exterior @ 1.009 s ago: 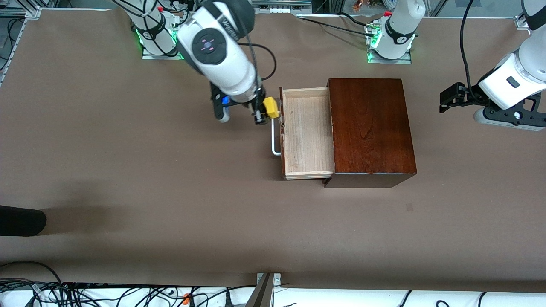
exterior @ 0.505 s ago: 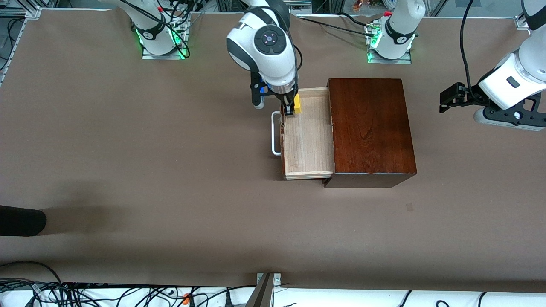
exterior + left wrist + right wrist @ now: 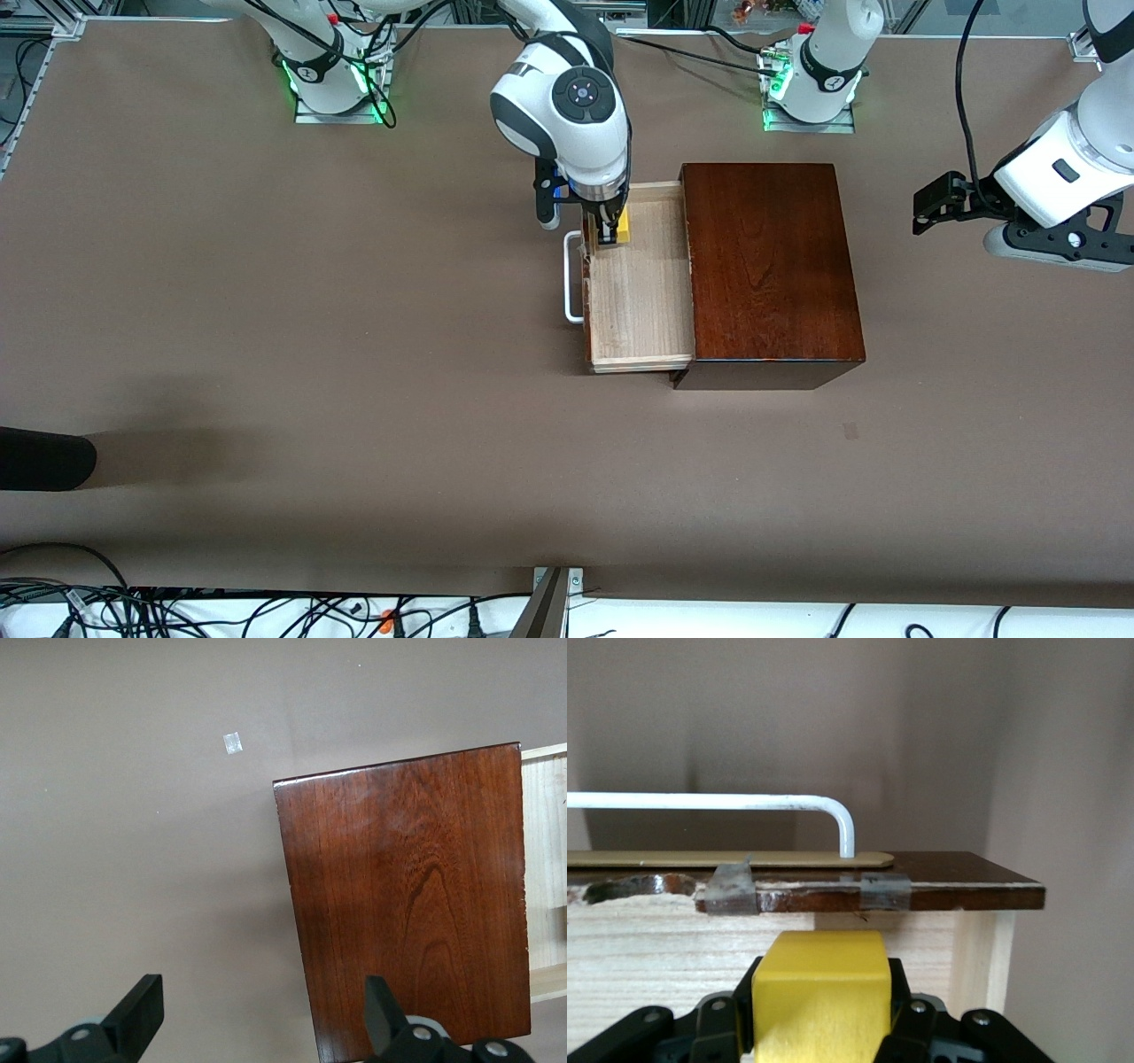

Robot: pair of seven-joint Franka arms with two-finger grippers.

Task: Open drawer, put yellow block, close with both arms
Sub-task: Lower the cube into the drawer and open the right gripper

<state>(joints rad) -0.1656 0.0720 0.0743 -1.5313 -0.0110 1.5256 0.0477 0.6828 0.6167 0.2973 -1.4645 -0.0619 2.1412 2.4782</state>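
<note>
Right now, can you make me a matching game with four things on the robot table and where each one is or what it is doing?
Things:
1. yellow block
2. drawer
3. left gripper
4. white bar handle

Places or states:
A. pulled out of the reddish-brown wooden box
B. open, waiting over bare table at the left arm's end
C. held in the right gripper, over the drawer
D. on the drawer's dark front, toward the right arm's end

Pairs: 1-C, 2-A, 3-B, 4-D
</note>
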